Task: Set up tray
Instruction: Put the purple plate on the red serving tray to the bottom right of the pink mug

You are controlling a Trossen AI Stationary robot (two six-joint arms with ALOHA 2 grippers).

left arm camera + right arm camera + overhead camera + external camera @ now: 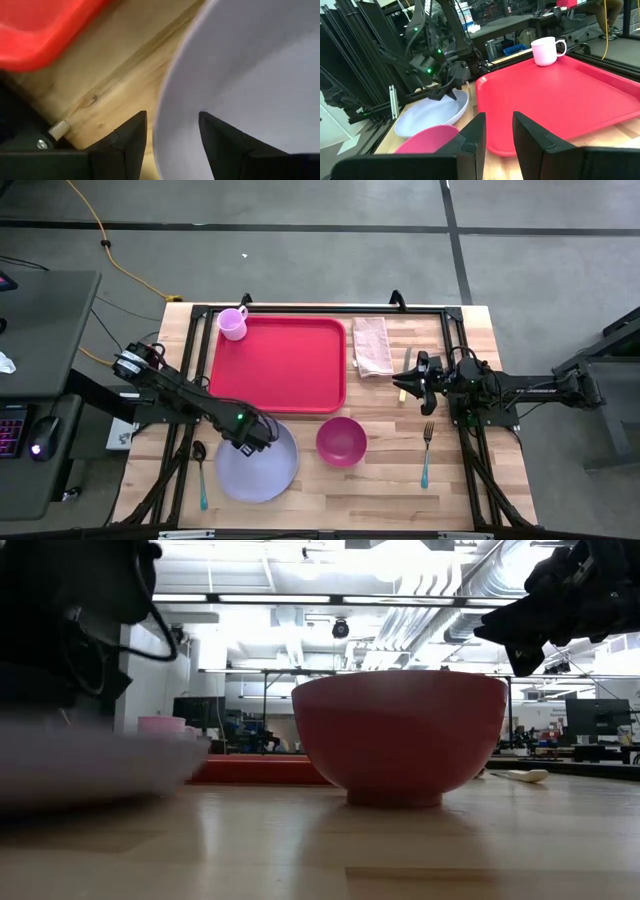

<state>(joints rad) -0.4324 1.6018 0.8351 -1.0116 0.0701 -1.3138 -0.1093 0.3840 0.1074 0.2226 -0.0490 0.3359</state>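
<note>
The red tray (280,365) lies flat at the middle of the table's far half and also shows in the right wrist view (560,95). A lavender plate (258,463) sits near its near-left corner. My left gripper (252,442) is open at the plate's far rim (167,125), with one finger over the wood and one over the plate's inside. My right gripper (403,383) hovers right of the tray. Its fingers (499,135) are a narrow gap apart and hold nothing. My left gripper straddles the plate's far rim (165,135) from above, slanting from the table's left. One finger (127,145) is outside the plate and one finger (225,145) is inside. I cannot tell whether either finger touches the rim. The plate lies on the table.
A pink mug (232,323) stands at the tray's far-left corner. A magenta bowl (341,441) sits near the tray's near-right corner. A folded cloth (372,345) and a cream-handled utensil (404,383) lie right of the tray. A fork (427,450) and a spoon (200,470) lie nearer the near edge.
</note>
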